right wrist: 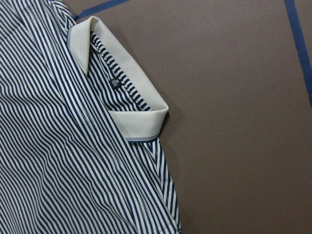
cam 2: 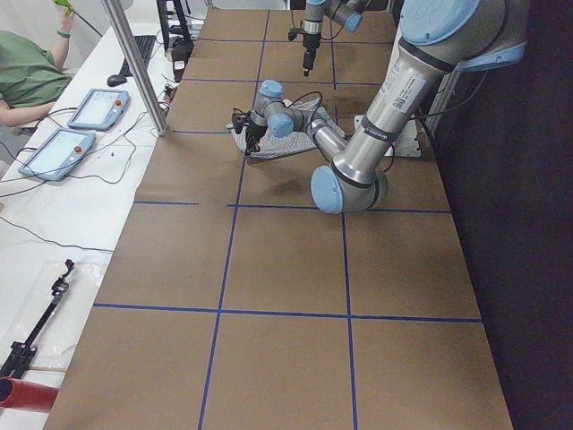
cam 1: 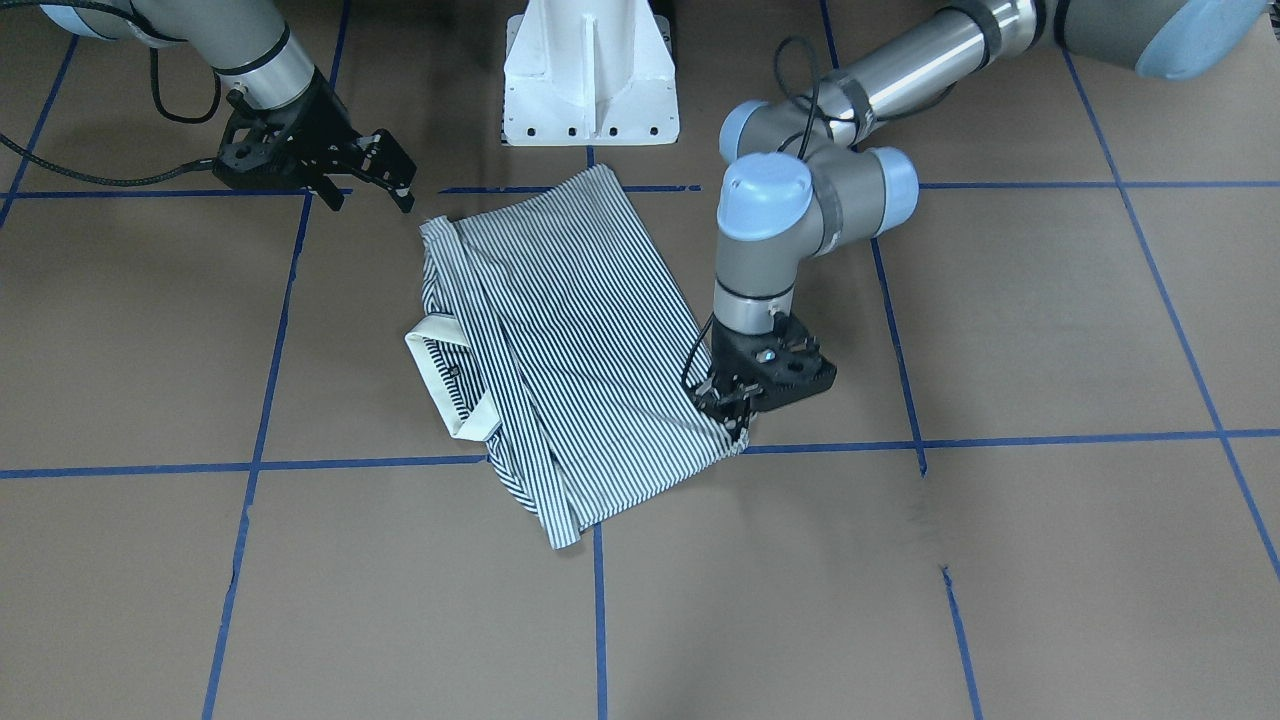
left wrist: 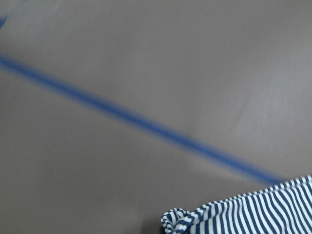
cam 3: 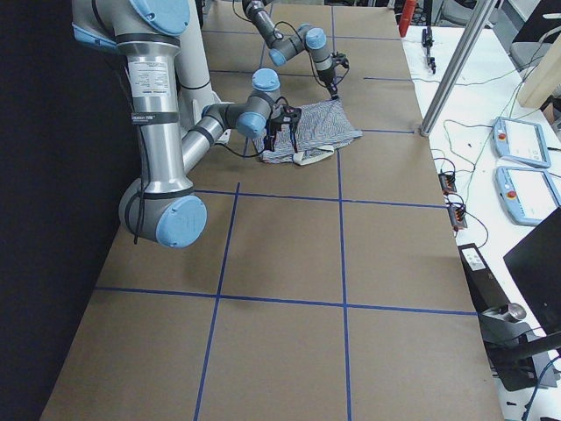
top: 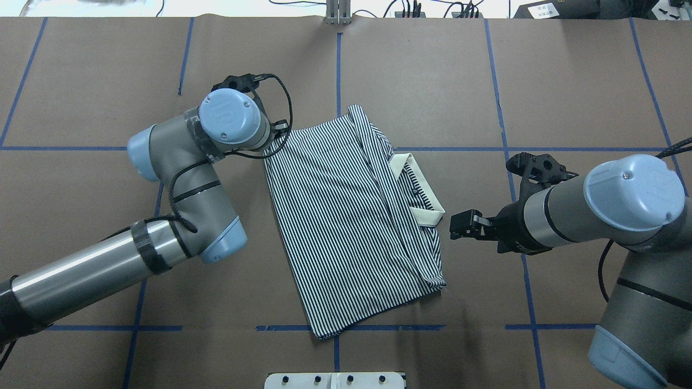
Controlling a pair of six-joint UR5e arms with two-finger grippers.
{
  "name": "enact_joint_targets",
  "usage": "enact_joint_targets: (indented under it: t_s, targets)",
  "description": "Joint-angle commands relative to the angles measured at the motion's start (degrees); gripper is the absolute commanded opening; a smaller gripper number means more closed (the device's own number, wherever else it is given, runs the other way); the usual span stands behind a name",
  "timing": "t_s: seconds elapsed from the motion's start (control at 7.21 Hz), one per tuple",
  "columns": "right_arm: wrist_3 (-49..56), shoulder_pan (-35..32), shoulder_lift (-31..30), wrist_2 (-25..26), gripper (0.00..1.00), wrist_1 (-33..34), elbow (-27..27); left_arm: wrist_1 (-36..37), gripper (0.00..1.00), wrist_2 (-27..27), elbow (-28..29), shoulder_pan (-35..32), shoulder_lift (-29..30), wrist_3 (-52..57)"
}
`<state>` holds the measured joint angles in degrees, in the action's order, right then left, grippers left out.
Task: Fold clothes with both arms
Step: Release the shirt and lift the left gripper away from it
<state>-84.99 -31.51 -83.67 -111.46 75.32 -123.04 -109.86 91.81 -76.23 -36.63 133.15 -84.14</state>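
Note:
The clothes are one navy-and-white striped polo shirt (top: 335, 227), lying folded lengthwise near the table's middle. Its cream collar (top: 427, 208) points toward my right arm and shows in the right wrist view (right wrist: 139, 122). My left gripper (cam 1: 738, 415) points down at the shirt's far corner on my left and looks shut on it. The left wrist view is blurred and shows that corner bunched up (left wrist: 178, 222). In the overhead view the left wrist hides its fingers. My right gripper (top: 453, 227) hovers open just beside the collar, touching nothing (cam 1: 372, 200).
The white pedestal base (cam 1: 590, 80) stands at the robot's edge of the brown table, which is marked with blue tape lines (top: 338, 70). Beyond the far edge, a person (cam 2: 22, 76) sits by control tablets (cam 2: 94, 107) and cables.

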Motion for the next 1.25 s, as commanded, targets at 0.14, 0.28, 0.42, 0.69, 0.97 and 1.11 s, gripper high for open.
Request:
enact_joint_targets:
  t_s: [0.14,0.28,0.42,0.69,0.97,1.11]
  targets:
    - [0.00,0.14,0.18,1.24,1.00,0.00,0.00,-15.96,0.00,-7.85,16.97,-1.78,8.52,7.99]
    - [0.00,0.40,0.44,2.20,1.00,-0.09,0.00,-20.18,0.00,-10.05,19.25,-1.78,8.70,10.90]
    - [0.00,0.49,1.22,2.65,1.00,0.00,0.17,-21.96,0.12,-10.07,20.50,-1.78,8.79,11.79]
    - [0.09,0.66,4.64,4.84,1.00,0.52,2.88,-23.46,1.00,-11.04,20.33,-2.48,9.49,14.17]
    - [1.75,0.93,5.63,6.34,1.00,0.70,4.65,-23.48,1.00,-0.36,18.15,-6.34,9.41,14.44]
    - [4.80,0.84,8.15,6.08,1.00,1.48,5.70,-20.08,1.00,3.77,12.83,-6.35,6.01,14.53]
